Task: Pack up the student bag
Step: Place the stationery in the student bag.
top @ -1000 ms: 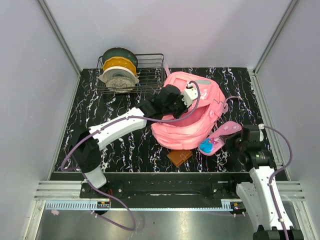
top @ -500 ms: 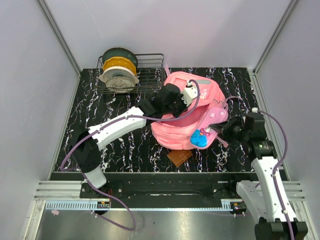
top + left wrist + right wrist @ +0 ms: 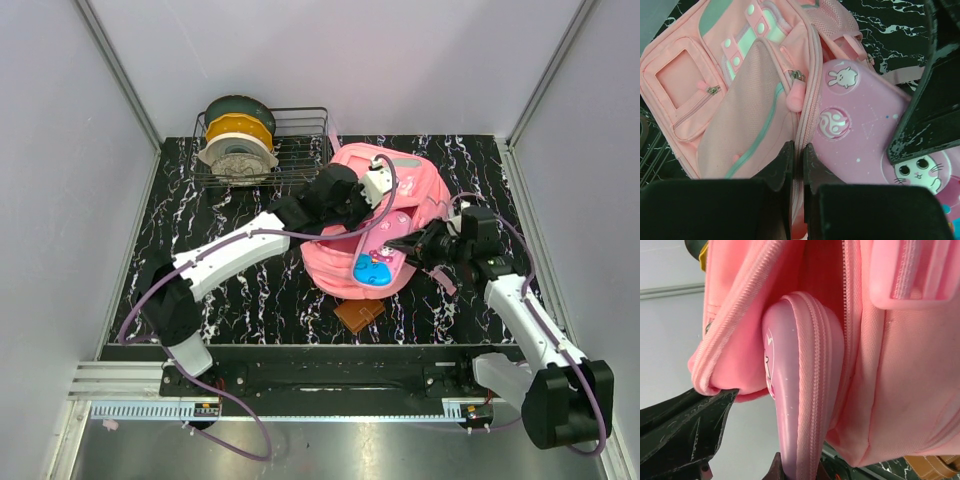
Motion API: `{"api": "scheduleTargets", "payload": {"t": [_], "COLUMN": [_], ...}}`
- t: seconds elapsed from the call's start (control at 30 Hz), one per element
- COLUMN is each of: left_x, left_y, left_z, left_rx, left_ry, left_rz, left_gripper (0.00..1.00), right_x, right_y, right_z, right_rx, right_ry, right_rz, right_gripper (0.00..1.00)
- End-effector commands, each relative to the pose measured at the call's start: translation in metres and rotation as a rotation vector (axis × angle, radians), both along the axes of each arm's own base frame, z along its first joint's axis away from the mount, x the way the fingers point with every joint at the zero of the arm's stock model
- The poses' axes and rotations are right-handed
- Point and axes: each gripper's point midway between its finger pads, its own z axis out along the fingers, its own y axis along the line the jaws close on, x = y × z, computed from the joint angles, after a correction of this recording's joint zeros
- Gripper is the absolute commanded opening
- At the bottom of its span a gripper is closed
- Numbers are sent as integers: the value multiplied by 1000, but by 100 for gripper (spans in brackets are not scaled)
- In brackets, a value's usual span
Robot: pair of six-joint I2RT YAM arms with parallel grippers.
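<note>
Our left claw (image 3: 797, 150) is clenched on the zipper rim of the student bag (image 3: 740, 100), whose main opening gapes beside it. Our right claw (image 3: 414, 246) grips the middle of one long side of a pink pencil case (image 3: 377, 266), whose far end sits between the bag's parted edges. The bag lies mid-way along the black marbled counter (image 3: 250, 290), with a brown wallet (image 3: 359, 314) just in front and a wire rack (image 3: 300, 150) of dishes (image 3: 238, 140) behind to the left.

Nothing legible — perhaps too blurred — on the student bag (image 3: 425, 185).
</note>
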Motion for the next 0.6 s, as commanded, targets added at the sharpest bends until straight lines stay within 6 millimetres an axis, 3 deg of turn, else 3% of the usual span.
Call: {"api": "scheduleTargets", "payload": {"t": [0.0,0.3,0.47,0.5,0.57], "left_x": [-5,-32,-35,-37,-40], "left_y": [-2,2,2,0,-3], "left_z": [84,104,110,110,112], "left_rx": [-154,-198,-217,-220,-233], "left_ry": [-158,-172,-162,-158,-145], "left_rz": [17,-8,-2,-5,-8], "left_gripper": [0,0,0,0,0], "right_x": [14,92,130,129,139], "right_y": [15,-2,-7,5,3], "right_z": [20,18,22,26,27], "right_rx": [118,80,43,39,3], "right_ry": [-80,-132,-185,-210,-242], "right_rz": [16,-241,-373,-365,-450], "right_gripper": [0,0,2,5,14]}}
